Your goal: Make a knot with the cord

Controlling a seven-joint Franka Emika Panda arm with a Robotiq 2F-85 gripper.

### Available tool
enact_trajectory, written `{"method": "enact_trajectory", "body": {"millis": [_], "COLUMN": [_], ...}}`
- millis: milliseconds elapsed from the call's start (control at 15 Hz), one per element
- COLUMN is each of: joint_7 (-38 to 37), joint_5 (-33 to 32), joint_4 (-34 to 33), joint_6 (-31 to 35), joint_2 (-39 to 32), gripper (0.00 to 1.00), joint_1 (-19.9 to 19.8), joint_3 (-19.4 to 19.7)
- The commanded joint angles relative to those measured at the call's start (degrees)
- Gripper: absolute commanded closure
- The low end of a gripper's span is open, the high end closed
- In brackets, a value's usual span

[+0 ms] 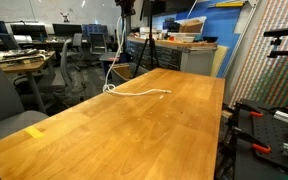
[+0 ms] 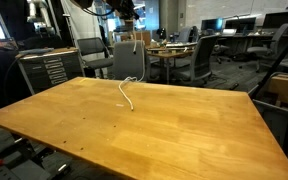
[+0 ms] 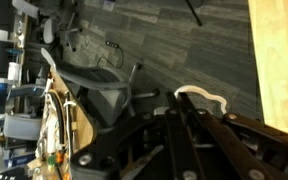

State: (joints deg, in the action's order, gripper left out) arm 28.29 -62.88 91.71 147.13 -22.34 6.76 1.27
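The white cord (image 1: pixel 136 91) lies with one end on the far part of the wooden table (image 1: pixel 134 125). The rest rises off the table's far edge toward my gripper (image 1: pixel 124 6), which is high above that edge. In an exterior view the cord (image 2: pixel 125 92) hangs down from the gripper (image 2: pixel 125 12) and its lower end rests on the table (image 2: pixel 154 125). In the wrist view the jaws (image 3: pixel 179 100) are shut on the cord (image 3: pixel 209 97), and a short white loop sticks out past the fingertips. The dark tip is not visible.
Office chairs (image 2: pixel 129 62) and desks stand beyond the table's far edge. A tripod (image 1: pixel 144 50) and a cluttered bench stand behind. A yellow tag (image 1: pixel 35 130) lies on the table near the front. The wrist view shows a chair (image 3: pixel 99 90) on the floor and the table edge (image 3: pixel 284 50).
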Motion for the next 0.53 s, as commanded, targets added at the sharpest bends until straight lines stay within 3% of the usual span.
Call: {"method": "enact_trajectory", "body": {"millis": [0,200,467], "joint_7": [-0.6,-3.0,-11.9], "joint_5": [-2.1,-3.6,-8.4], "joint_4": [1.7,3.9,9.3], "joint_6": [-1.8,-1.2,-1.1], "joint_2": [3.6,8.0,18.0], "gripper": [0.92,0.92,0.92], "joint_1": [-4.3,-7.6,-10.5], "joint_3": [1.9,4.1,6.8]}}
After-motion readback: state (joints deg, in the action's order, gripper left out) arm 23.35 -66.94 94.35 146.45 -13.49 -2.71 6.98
